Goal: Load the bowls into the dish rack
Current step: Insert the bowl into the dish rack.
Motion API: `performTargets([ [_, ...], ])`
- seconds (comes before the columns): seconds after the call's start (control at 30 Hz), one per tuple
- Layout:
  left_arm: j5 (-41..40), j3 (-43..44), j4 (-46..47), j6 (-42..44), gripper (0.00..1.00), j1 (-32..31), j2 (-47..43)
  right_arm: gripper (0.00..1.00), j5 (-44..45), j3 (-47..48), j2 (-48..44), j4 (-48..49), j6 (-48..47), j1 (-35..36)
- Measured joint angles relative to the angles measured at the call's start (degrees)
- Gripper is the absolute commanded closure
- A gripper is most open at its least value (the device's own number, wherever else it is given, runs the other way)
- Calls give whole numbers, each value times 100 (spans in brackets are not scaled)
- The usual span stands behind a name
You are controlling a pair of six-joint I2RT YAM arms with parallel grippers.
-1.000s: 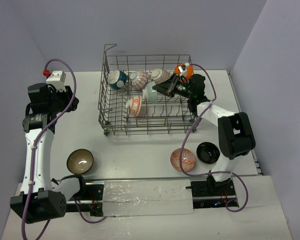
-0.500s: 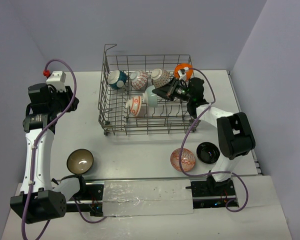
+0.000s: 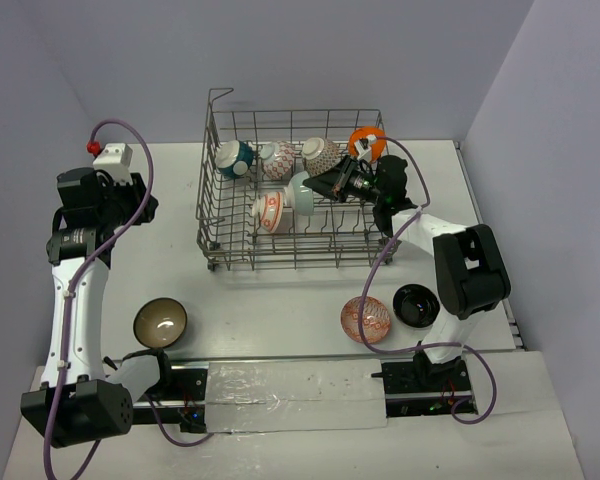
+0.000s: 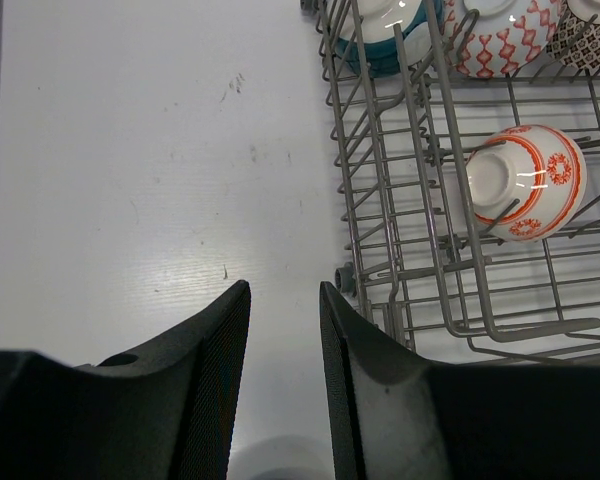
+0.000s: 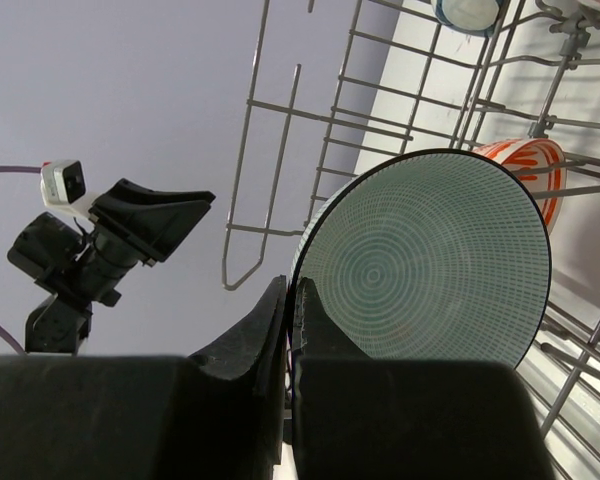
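- Right gripper point(image 5: 290, 295) pinches the rim of a pale green round ceramic bowl point(image 5: 425, 260), held on edge inside the grey metal wire dish rack point(image 3: 210, 190).
- Left gripper point(image 4: 283, 300), fingers parted and empty, hovers left of the rack.
- A brown glazed bowl point(image 3: 160, 322) sits in front of the rack.

My white table point(image 3: 280, 290): dish rack point(image 3: 208, 200) far middle, brown bowl point(image 3: 160, 322) near left, red-patterned bowl point(image 3: 366, 319) beside black bowl point(image 3: 416, 305) near right.
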Motion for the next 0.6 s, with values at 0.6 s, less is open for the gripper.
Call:
performTargets([
  [0.6,9,-7,0,2,60,17,-4,100,-24,-20,203,61,-116,0],
])
